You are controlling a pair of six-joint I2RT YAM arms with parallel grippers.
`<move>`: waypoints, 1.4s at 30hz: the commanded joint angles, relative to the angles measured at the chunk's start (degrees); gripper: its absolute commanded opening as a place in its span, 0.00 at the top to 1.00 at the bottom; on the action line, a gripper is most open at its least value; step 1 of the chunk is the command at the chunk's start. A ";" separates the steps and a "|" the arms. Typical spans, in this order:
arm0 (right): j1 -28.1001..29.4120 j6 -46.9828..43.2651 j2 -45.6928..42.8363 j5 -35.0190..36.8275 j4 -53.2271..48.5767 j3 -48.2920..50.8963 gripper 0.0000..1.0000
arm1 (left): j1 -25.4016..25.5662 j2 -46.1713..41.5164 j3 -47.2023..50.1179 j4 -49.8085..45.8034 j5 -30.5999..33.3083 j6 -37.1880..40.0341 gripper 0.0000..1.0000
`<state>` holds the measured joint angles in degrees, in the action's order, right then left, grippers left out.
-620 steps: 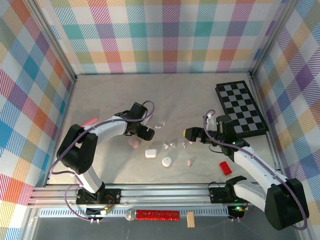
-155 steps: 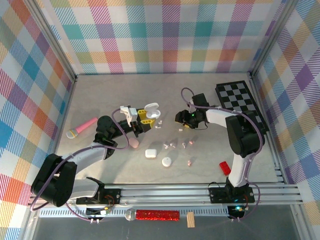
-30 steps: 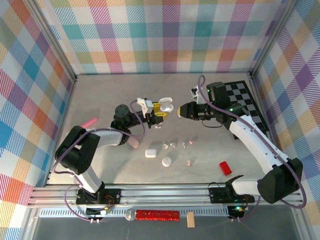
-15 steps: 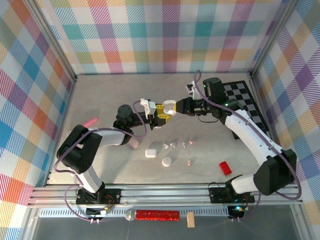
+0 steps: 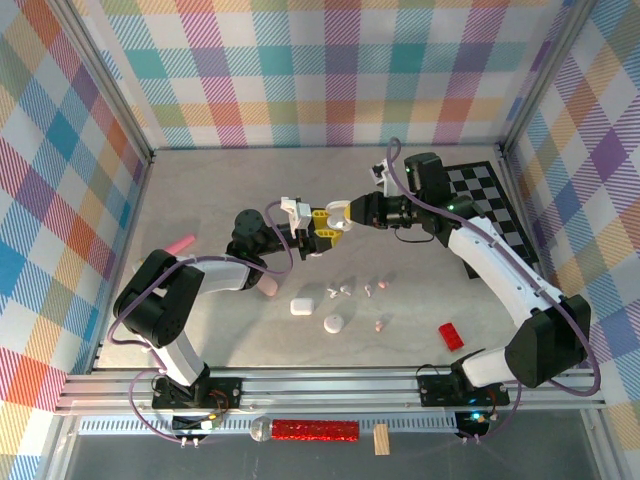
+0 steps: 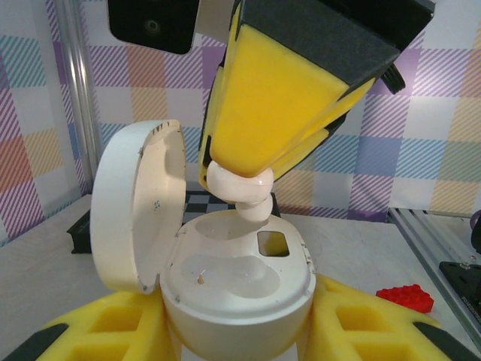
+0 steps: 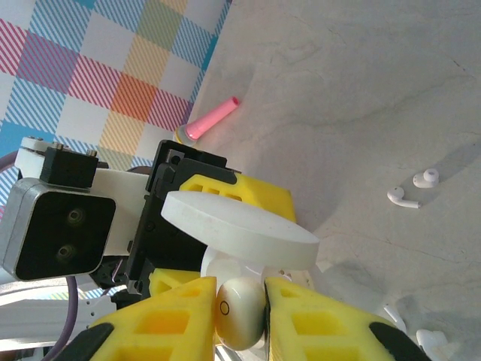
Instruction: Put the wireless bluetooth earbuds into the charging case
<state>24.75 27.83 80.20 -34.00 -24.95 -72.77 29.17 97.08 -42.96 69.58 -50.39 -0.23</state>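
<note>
Two grips at once, seen from above: my left gripper (image 5: 320, 222) clamps the open white charging case (image 5: 335, 212) above the table (image 5: 200, 200). My right gripper (image 5: 347, 212) meets it from the right, and loose earbuds (image 5: 340, 291) lie nearer the bases.

Left wrist: my right arm's pads (image 6: 278, 98) pinch a white earbud (image 6: 240, 186), its lower end just at the case's right-hand well. The lid (image 6: 135, 204) is swung up at the left.

Right wrist: the bud sits squeezed between my yellow fingers (image 7: 180, 316), just below the lid.
</note>
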 commanded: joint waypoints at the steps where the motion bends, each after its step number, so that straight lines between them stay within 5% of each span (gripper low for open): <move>1: -0.26 -1.54 0.34 0.44 0.93 -1.29 0.79 | 0.54 -0.49 -0.28 3.69 -2.08 -0.10 0.63; 11: -0.32 -3.03 1.10 1.77 -0.58 -0.72 0.78 | 0.54 -1.69 -0.37 2.89 -2.09 -0.21 0.63; 21: -0.54 -4.08 -3.23 3.35 0.51 1.23 0.61 | 0.12 -1.54 -0.74 2.19 -1.95 -0.29 0.63; 33: -2.46 -1.01 -12.34 7.87 7.84 11.11 0.49 | -6.82 -4.29 1.26 4.14 -2.54 -2.93 0.63; 42: -2.68 5.06 -0.79 9.21 11.14 13.00 0.48 | -10.18 -10.60 3.67 1.24 -1.30 -1.91 0.63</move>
<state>22.11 29.74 75.57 -24.43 -17.28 -60.40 19.62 88.60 -40.40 70.43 -50.94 -2.33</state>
